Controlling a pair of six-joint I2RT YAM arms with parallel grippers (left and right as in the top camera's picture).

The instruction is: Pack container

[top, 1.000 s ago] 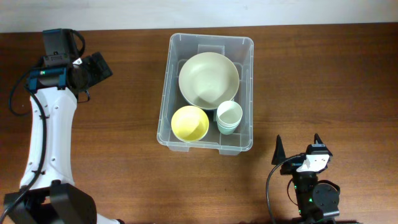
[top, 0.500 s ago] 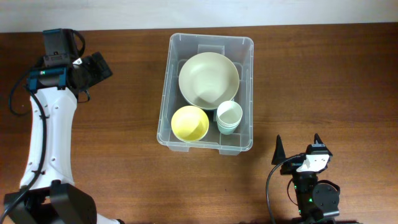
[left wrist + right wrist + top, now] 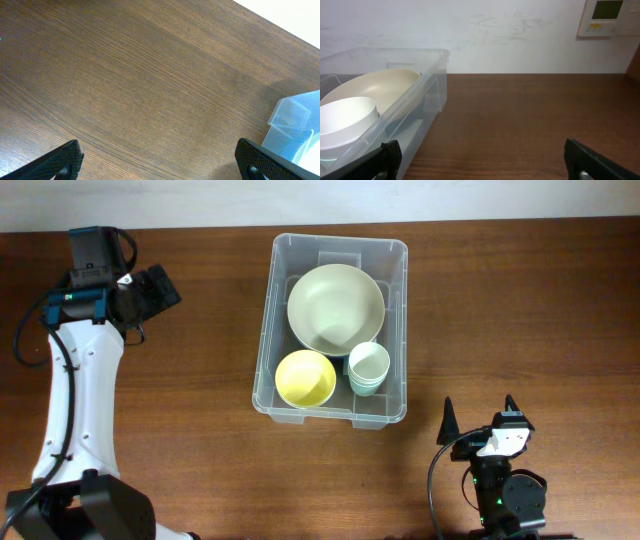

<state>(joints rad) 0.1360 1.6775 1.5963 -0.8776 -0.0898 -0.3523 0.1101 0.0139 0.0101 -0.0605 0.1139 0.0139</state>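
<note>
Clear rectangular plastic container (image 3: pixel 340 243) sits mid-counter (image 3: pixel 500 300), holding a large cream round bowl (image 3: pixel 335 308), a small yellow bowl (image 3: pixel 306 378) and stacked pale cups (image 3: pixel 368 367); left end effector (image 3: pixel 159 162) spread wide, empty; right end effector (image 3: pixel 482 161) likewise agape, empty.

Dark wood-grain table (image 3: pixel 520 310), plain white wall (image 3: pixel 520 35), small wall panel (image 3: pixel 611 17) upper right.

No readable text, number or brand in any view. Closest candidate: wall panel (image 3: pixel 608 17) at top right of the right wrist view, with a greenish display and small marks beside it. All too blurred to read.
</note>
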